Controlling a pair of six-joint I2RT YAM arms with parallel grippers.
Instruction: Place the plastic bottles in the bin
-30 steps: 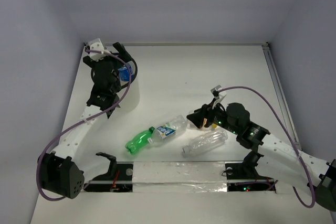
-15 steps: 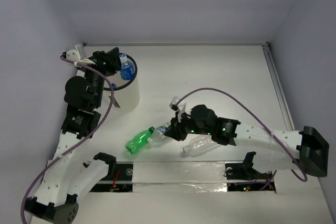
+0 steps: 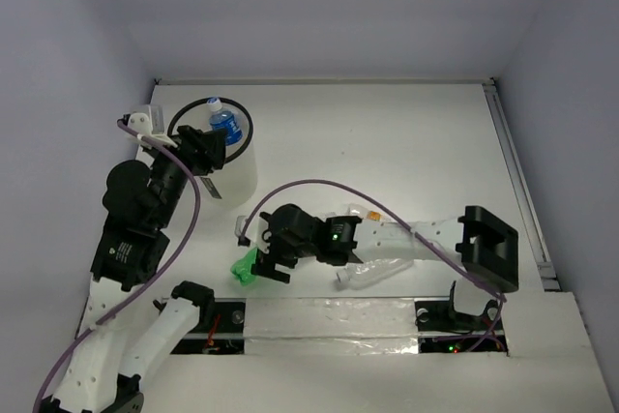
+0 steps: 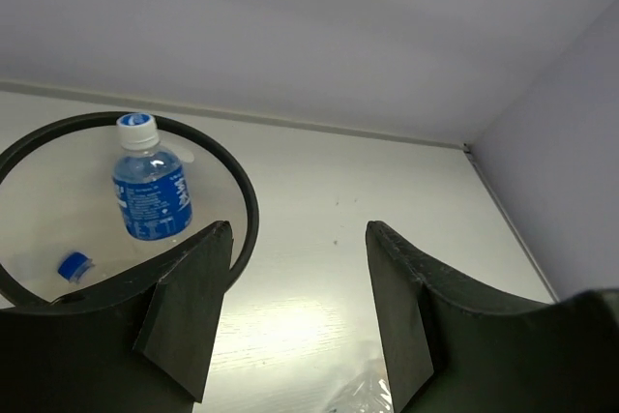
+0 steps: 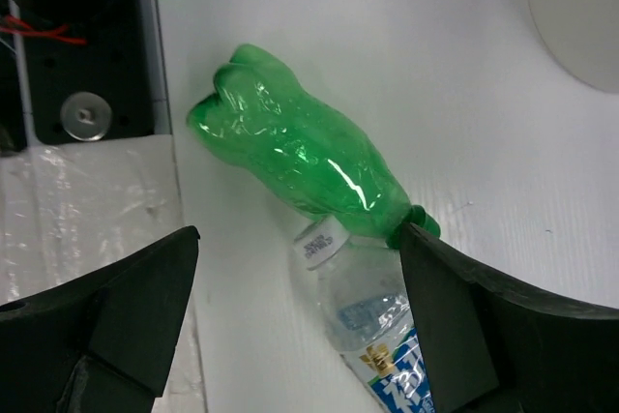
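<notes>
Right wrist: green bottle (image 5: 300, 166) lies mid-frame between the wide, empty right jaws, clear bottle (image 5: 372, 321) just beside it, lower centre. Left jaws parted, empty; bin (image 4: 247, 210) at left.

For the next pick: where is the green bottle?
Top view: the green bottle lies left of centre near the front edge, under the open right gripper, beside a clear bottle.
</notes>
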